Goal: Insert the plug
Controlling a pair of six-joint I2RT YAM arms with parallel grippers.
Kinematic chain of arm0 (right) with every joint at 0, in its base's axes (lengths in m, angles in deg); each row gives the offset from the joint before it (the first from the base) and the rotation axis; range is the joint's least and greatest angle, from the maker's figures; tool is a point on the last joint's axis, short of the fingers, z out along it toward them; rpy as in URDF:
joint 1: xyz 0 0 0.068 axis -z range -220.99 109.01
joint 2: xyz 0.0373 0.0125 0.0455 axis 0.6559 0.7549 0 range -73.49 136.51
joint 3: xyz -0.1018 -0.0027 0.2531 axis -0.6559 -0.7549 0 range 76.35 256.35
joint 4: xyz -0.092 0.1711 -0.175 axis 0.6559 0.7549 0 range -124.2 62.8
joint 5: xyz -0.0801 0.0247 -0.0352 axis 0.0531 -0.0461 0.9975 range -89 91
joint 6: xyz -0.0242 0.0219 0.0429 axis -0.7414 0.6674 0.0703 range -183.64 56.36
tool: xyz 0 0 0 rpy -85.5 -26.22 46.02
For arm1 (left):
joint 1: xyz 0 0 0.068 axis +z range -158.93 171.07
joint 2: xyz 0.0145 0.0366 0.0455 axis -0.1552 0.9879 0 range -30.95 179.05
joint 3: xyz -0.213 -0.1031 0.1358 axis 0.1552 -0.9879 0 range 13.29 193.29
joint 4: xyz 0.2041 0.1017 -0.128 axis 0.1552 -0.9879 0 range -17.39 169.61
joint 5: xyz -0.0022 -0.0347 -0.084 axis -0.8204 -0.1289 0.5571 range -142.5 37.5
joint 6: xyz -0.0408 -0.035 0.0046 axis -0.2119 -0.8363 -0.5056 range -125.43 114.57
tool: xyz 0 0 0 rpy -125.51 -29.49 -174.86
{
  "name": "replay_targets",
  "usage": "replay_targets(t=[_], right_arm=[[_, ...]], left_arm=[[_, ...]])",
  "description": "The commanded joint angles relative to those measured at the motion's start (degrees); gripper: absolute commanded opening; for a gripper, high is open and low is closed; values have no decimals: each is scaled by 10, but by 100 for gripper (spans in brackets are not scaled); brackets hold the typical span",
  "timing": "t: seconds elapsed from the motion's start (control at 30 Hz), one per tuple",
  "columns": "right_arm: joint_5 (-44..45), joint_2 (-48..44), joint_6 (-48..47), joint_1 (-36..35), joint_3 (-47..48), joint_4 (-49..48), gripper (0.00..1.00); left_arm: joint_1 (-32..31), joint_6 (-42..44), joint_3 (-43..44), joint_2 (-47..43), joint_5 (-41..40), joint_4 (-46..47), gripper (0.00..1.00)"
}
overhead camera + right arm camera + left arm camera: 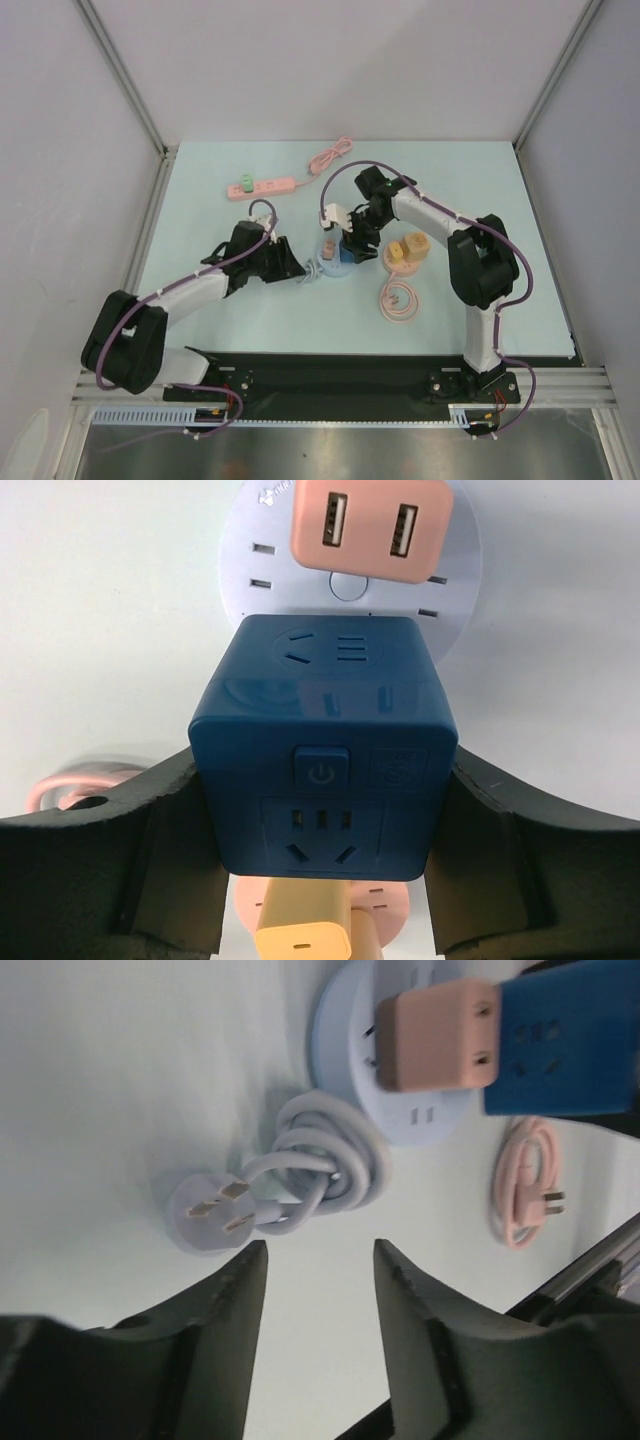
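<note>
My right gripper [356, 236] is shut on a dark blue cube socket adapter [325, 750] and holds it by its sides [320, 770] over the round pale-blue power hub [250, 570]. I cannot tell whether its pins are in the hub. A pink USB charger [372, 528] sits in the hub beside it, its two USB ports showing. My left gripper [318, 1250] is open and empty, just left of the hub [285, 262]. The hub's lavender plug [205, 1212] and coiled cord [325, 1160] lie to the left of the hub.
A pink round socket with yellow chargers [408, 252] stands right of the hub. A pink coiled cable [398, 300] lies nearer the front. A pink power strip with a green plug [262, 187] and its cord [335, 155] lie at the back.
</note>
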Motion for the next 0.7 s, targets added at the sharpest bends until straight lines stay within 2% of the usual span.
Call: replay_targets(t=[0.0,0.13,0.3,0.57,0.67], right_arm=[[0,-9,18,2,0,-13,0],[7,-16,32,2,-19,-43,0],[15,-11,38,2,-17,-47,0],[43,6,35,-12,-4,-8,0],[59,9,34,-17,-1,-2,0]], left_arm=[[6,23,52,-70,-26,-48,54],[23,43,86,-136,-49,-108,59],[97,75,107,-202,-52,-162,65],[223,117,90,-201,23,-183,66],[242,125,82,-202,36,-181,66]])
